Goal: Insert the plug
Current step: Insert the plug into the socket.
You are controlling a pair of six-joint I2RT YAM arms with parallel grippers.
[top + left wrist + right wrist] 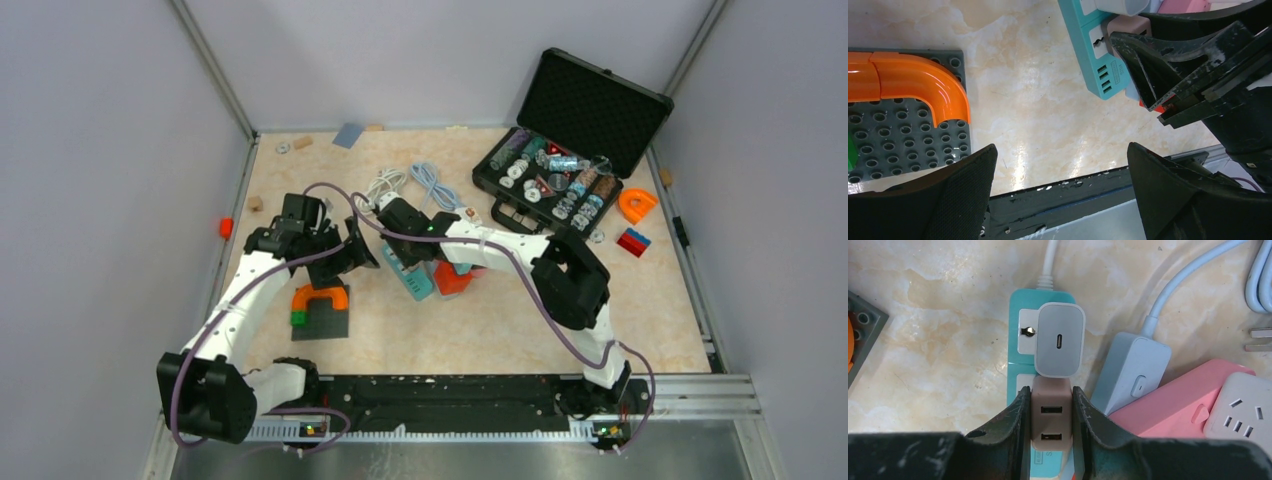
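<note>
Right pincer [1048, 397] is clamped on the brown plug [1050, 415], which sits between its fingers over a socket of the teal strip [1015, 315], just in front of a white charger [1059, 340] (fully seated? hard to tell). Probably pressing home and letting go are left. Left pincer [1060, 150] gapes apart, empty.

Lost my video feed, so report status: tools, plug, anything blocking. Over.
Left tool open, empty. Right tool shut on brown plug, over teal strip, seating unclear. White charger in next socket, close beside plug.

Bright, even overhead light fell; glare streaked the glossy beige marble-patterned tabletop [1020, 162]; shadows were soft, focus sharp.
</note>
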